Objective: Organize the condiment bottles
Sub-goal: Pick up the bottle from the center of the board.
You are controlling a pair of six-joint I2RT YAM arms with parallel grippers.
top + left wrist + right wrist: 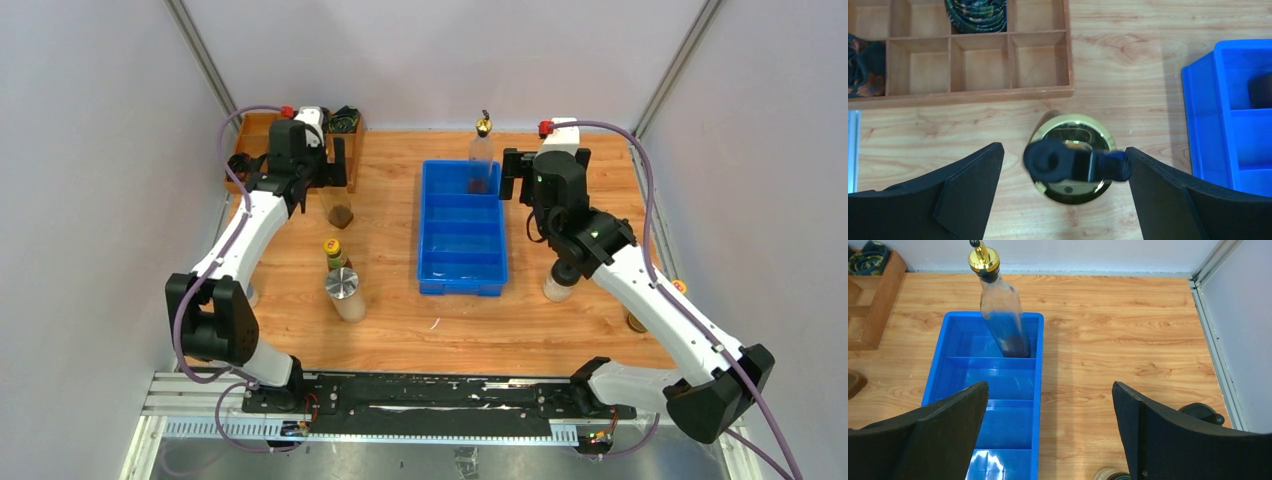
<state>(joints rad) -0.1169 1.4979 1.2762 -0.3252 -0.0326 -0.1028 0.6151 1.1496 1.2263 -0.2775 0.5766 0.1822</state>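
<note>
Found the left arm reaching forward from its base toward the far left of the wooden tabletop, elbow raised and wrist slanting down. Saw the left gripper poised directly over a tall clear bottle with a gold pour spout, jaws spread wide with the black spout tip between them and nothing gripped. Noted clear space at the left pad; could not judge whether the right pad touched the tip. Placed that bottle upright on the tabletop, just in front of a shallow wooden compartment box holding dark coils.

Found the right arm angled in from the right, forearm rising to a wrist level with the far end of a blue plastic tray. Saw the right gripper above the tray's right edge, jaws fully apart and empty. Noted a second clear gold-spouted bottle upright in the tray's farthest compartment, a little dark liquid at its bottom.

Placed a dark bottle with a yellow cap and a silver-lidded shaker close together on the tabletop left of the tray. Made out a small pale jar under the right forearm and a black-capped jar near the right edge. Could not read any lettering on the containers.
</note>
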